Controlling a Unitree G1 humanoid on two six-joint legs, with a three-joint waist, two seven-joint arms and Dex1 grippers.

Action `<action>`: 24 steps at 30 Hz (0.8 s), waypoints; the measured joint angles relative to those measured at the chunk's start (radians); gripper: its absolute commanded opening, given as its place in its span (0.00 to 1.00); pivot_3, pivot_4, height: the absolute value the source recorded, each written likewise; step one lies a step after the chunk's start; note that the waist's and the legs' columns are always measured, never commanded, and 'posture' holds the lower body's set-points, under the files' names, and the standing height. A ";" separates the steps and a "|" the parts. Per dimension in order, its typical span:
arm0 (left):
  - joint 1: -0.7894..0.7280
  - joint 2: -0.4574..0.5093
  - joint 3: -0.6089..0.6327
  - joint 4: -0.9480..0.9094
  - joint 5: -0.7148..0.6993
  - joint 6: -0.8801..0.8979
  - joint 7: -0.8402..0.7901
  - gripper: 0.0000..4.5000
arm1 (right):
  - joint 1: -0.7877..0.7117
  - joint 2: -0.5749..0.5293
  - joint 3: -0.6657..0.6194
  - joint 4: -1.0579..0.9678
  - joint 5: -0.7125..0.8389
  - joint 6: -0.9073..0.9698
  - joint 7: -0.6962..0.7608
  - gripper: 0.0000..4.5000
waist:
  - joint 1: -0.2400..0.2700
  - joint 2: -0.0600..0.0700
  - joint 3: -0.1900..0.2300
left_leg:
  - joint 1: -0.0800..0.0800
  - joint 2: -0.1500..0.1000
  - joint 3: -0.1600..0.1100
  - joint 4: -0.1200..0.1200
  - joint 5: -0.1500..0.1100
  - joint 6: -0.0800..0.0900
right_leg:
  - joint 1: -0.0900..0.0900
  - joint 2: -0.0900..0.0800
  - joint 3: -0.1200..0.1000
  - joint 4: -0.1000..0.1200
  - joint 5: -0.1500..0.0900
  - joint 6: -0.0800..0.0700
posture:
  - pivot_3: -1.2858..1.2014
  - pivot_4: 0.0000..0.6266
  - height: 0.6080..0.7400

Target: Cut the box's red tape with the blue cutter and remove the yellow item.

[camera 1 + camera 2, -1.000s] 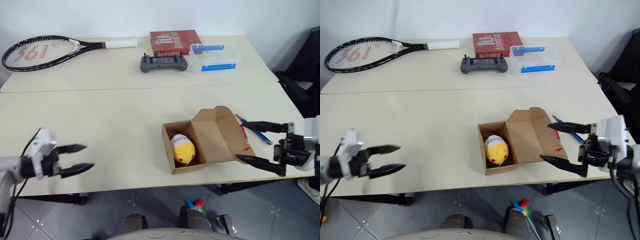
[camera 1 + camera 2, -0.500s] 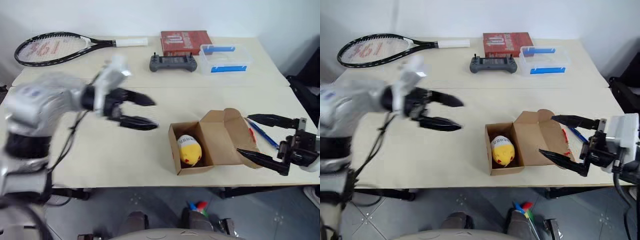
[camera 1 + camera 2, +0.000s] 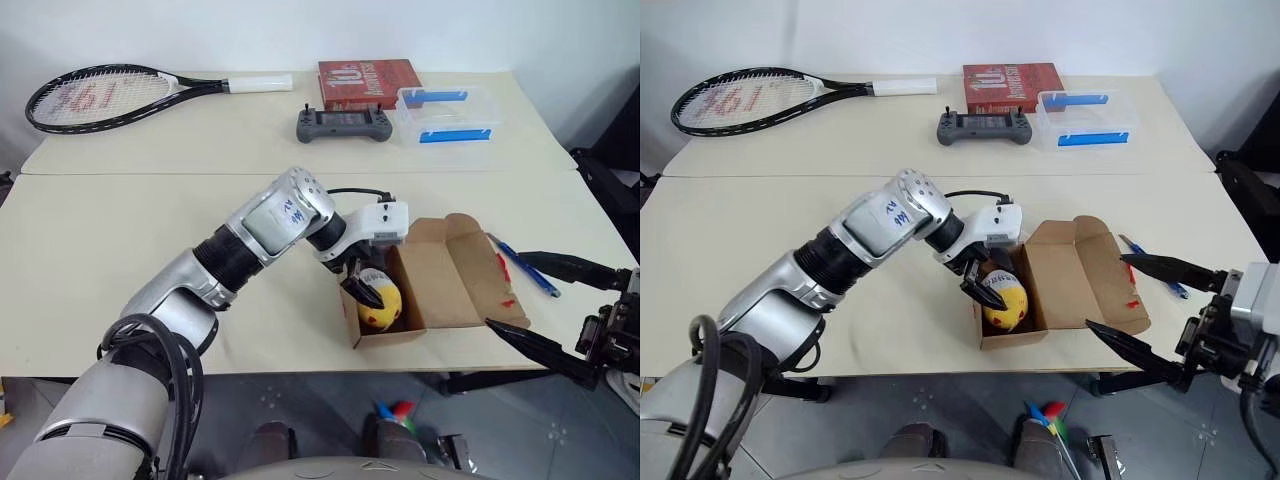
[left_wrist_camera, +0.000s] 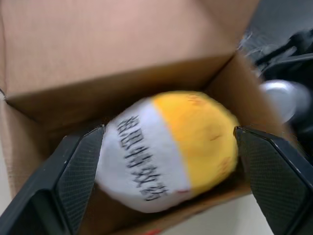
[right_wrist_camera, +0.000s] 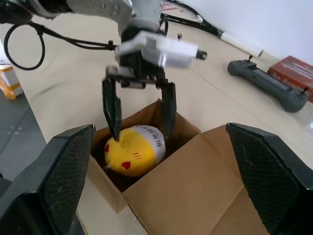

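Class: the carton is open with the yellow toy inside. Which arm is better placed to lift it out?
Left. The left gripper straddles the yellow toy inside the box; the right gripper stands beyond the flap.

Yellow-and-white toy (image 4: 171, 147) — brown box (image 3: 440, 285)

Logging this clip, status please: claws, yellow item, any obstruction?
Left claw open, straddling yellow item in opened box. Right claw open, empty, beside the flap. Nothing in the way.
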State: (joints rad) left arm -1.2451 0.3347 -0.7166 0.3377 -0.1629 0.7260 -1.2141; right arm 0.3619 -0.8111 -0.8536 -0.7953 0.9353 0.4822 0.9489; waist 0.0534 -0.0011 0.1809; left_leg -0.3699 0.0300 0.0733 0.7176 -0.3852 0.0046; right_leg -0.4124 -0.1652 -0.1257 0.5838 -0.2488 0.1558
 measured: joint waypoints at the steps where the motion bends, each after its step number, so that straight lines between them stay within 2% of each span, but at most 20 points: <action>1: 0.000 -0.011 0.000 0.017 0.016 -0.013 0.001 1.00 | 0.011 0.012 -0.010 -0.016 0.007 0.000 -0.013 1.00 | 0.003 0.000 0.000 | 0.000 0.000 0.000 0.000 0.000 0.000 | 0.000 0.000 0.000 0.000 0.000 0.000 | 0.52 0.24 1.00; 5: 0.003 -0.042 -0.023 0.050 0.089 -0.101 -0.016 0.81 | 0.089 0.060 -0.027 -0.081 0.026 -0.003 -0.059 1.00 | 0.005 0.000 0.000 | 0.000 0.000 -0.001 0.000 0.000 0.000 | 0.000 0.000 0.000 0.000 0.000 0.000 | 0.52 0.24 1.00; 12: 0.008 -0.061 -0.028 0.114 0.164 -0.222 -0.026 0.34 | 0.127 0.064 -0.021 -0.109 0.030 -0.021 -0.088 1.00 | 0.001 0.000 0.000 | 0.000 0.000 0.000 0.002 0.000 0.001 | 0.001 0.000 0.002 0.001 0.000 0.000 | 0.52 0.24 1.00; 18: 0.019 -0.081 0.057 0.225 0.201 -0.367 0.058 0.00 | 0.097 0.064 0.044 -0.109 0.030 -0.030 -0.114 1.00 | 0.001 0.000 0.000 | 0.000 0.000 -0.001 0.003 0.000 0.002 | 0.001 0.000 0.003 0.001 0.000 0.000 | 0.52 0.24 1.00; 24: 0.068 -0.048 0.304 0.234 0.061 -0.368 -0.005 0.00 | 0.024 0.057 0.150 -0.099 0.039 -0.042 -0.126 1.00 | -0.002 0.000 0.000 | 0.000 0.000 -0.001 0.002 0.000 0.002 | 0.000 0.000 0.003 0.002 0.000 0.000 | 0.52 0.24 1.00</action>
State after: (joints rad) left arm -1.1766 0.2864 -0.4122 0.5716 -0.1023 0.3577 -1.2187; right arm 0.3859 -0.7537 -0.7033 -0.8939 0.9741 0.4399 0.8226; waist 0.0512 -0.0012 0.1809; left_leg -0.3700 0.0298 0.0725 0.7197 -0.3853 0.0064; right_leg -0.4126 -0.1652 -0.1232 0.5863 -0.2488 0.1556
